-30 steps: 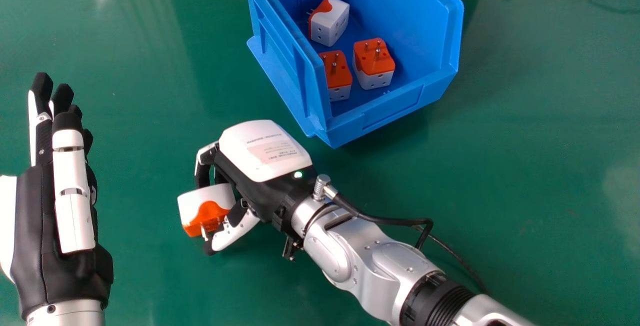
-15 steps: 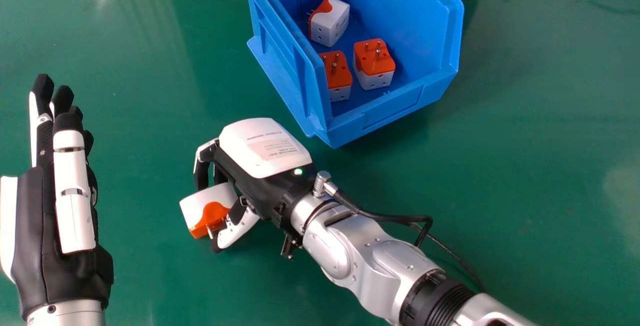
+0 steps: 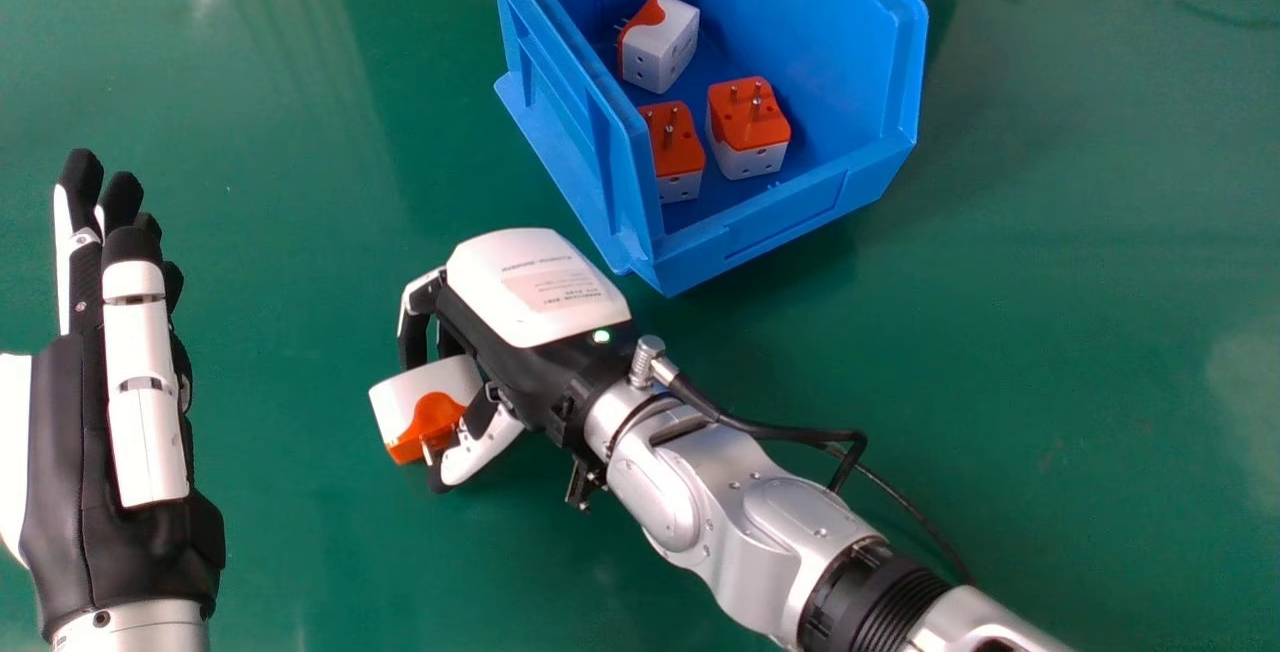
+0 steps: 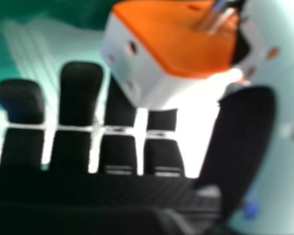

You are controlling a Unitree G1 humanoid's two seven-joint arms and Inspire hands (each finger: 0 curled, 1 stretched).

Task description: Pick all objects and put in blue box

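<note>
The right hand pinched a white-and-orange adapter between its thumb and curled fingers, outside the blue box. The adapter jutted toward the left hand, whose straight fingers were well apart from it.

silver forearm | black cable | black/white robot hand | green light | label, apparently printed

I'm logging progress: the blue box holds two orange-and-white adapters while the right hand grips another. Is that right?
Not quite: the head view shows three orange-and-white adapters in the blue box, not two. The right hand does grip another adapter.
</note>
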